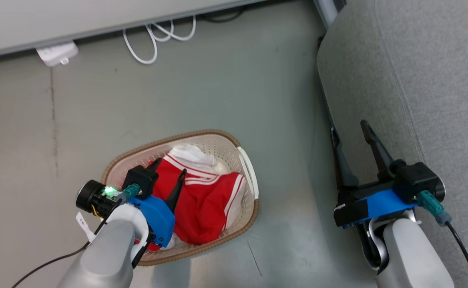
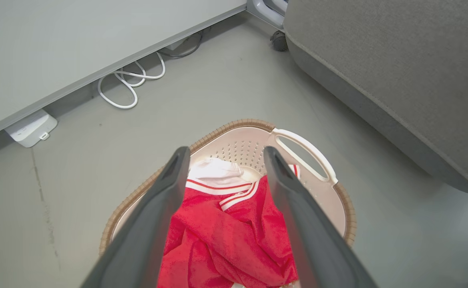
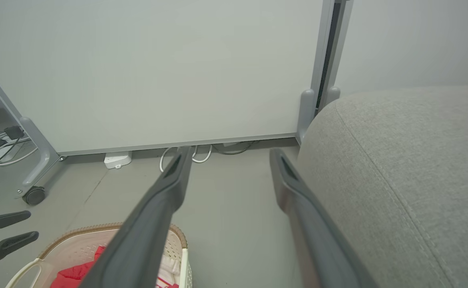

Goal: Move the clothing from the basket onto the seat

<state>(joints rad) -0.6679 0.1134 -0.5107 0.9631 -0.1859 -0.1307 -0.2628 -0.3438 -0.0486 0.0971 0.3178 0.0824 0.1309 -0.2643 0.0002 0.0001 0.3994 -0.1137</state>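
The grey seat [image 1: 418,80] stands at the right of the floor [image 1: 217,80]. The basket [image 1: 249,170] sits on the floor left of it, apart, long axis slanting near-left to far-right. The clothing [image 1: 205,204] lies heaped inside along that axis, white lining at the far rim, red bulk toward the near rim. The left gripper [image 1: 171,166], spread wide and empty, hangs right over the heap, the nearer arm; the right gripper [image 1: 349,127], likewise spread and empty, hovers by the seat's edge
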